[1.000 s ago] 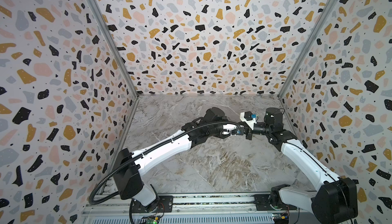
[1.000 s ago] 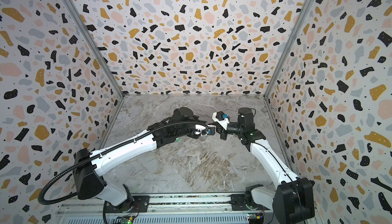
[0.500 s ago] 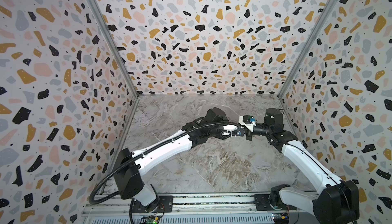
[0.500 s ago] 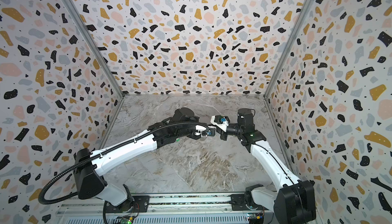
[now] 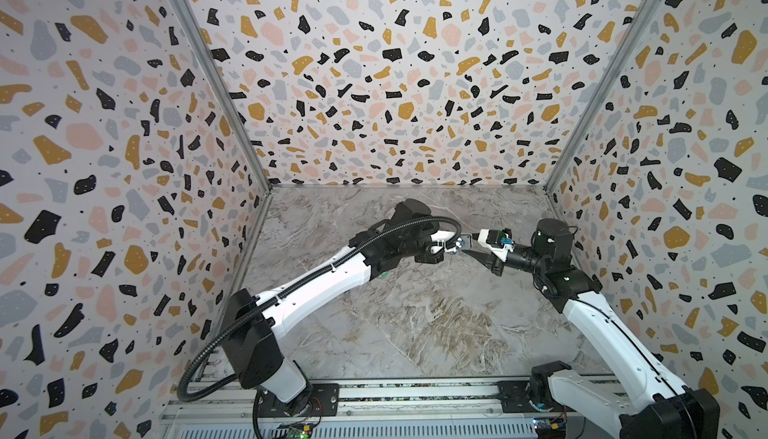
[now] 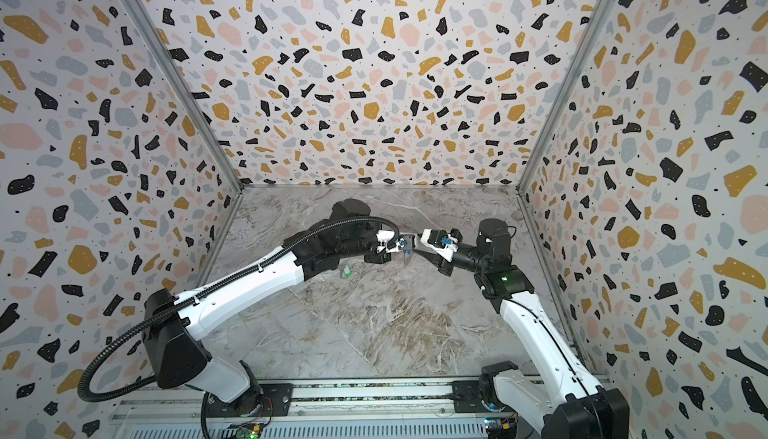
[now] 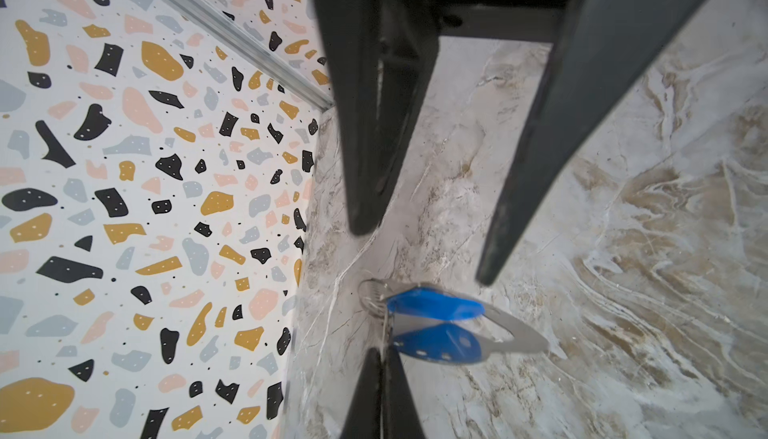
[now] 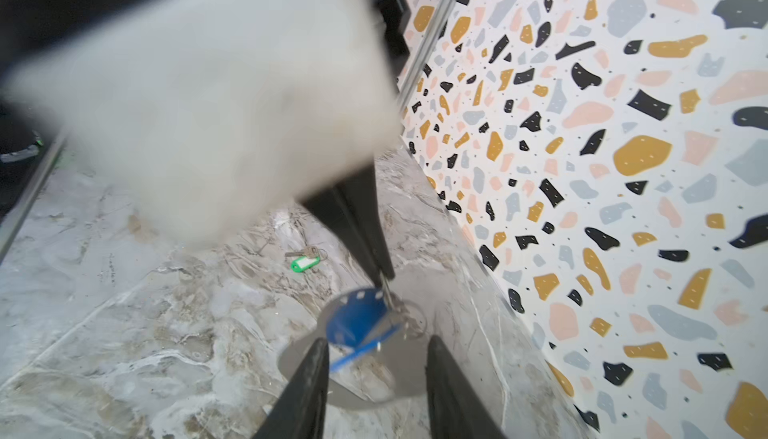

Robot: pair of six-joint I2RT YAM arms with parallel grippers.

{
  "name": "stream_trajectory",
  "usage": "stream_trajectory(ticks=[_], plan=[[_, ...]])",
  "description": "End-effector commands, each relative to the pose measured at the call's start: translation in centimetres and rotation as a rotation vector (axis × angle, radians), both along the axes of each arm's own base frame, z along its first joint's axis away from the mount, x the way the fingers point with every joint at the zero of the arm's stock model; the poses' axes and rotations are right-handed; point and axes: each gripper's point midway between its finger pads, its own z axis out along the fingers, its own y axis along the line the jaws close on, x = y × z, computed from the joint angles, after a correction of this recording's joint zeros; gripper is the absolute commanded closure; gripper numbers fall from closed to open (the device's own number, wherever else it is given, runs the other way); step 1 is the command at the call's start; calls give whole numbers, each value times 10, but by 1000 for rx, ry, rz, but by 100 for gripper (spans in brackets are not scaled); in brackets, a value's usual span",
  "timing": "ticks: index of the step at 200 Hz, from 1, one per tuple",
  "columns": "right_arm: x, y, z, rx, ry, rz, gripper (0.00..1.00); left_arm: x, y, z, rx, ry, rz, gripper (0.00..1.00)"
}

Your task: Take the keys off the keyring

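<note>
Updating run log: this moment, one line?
left end effector shut on keyring | right end effector open | blue tag attached | green-tagged key on table

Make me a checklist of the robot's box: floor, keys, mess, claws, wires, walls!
Surface: marble-look table, grey with brown streaks.
Job's things: green-tag key lies loose on the table; blue-tag key and keyring hang joined, off the table.
Clutter: nothing seen.
Grippers: left gripper shut on thin metal, likely the blue-tag key; right gripper open, facing the keyring.
Cables: black hose along the left arm.
Surroundings: speckled walls on three sides.
</note>
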Motion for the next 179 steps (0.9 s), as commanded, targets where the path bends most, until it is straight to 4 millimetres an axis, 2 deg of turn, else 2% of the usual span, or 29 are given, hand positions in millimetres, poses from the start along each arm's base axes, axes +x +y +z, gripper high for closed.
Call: stream_trajectory(ticks=[1, 33, 98, 179], plan=[[4, -9, 2, 16, -18, -50, 54, -7, -5, 43, -203, 36, -58, 100], [10, -7, 1, 44, 7, -54, 52, -8, -5, 54, -285, 78, -78, 100], [26, -5, 15, 124, 2, -83, 50, -8, 0, 73, -438, 121, -91, 100], [19, 8, 29, 191, 2, 7, 52, -8, -1, 78, -518, 150, -95, 100]])
